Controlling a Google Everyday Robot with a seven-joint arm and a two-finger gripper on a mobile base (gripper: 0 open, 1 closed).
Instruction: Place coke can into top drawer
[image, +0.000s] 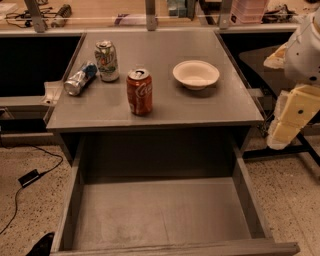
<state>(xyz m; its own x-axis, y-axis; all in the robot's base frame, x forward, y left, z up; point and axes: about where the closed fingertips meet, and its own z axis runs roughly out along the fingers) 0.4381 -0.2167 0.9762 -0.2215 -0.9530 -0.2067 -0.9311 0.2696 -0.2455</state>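
Far left, on the speckled floor, a black cable with a small black box (31, 177). On the left edge of the bench (200, 107), a silver-blue can (80, 79) lying on its side, long axis slanting from near-left to far-right. Just beside it, a white-green can (107, 61) standing upright.

Next, close to the front edge and a little left of centre, the coke can (139, 92): upright, long axis vertical, silver top facing up, white script turned toward the front right. Standing free, apart from the white-green can behind it to the left.

Below and in front, the top drawer (160, 215), standing open, as wide as the bench, low side walls, flat dusty bottom in view.

Right of the coke can and slightly farther back, a white bowl (196, 74), mouth up.

Far right, off the bench and beside its right edge, the claw (286, 126): cream-coloured, hanging below a white arm (305, 45), well apart from the coke can, with the bowl between the two. Spread or pressed together: spread.
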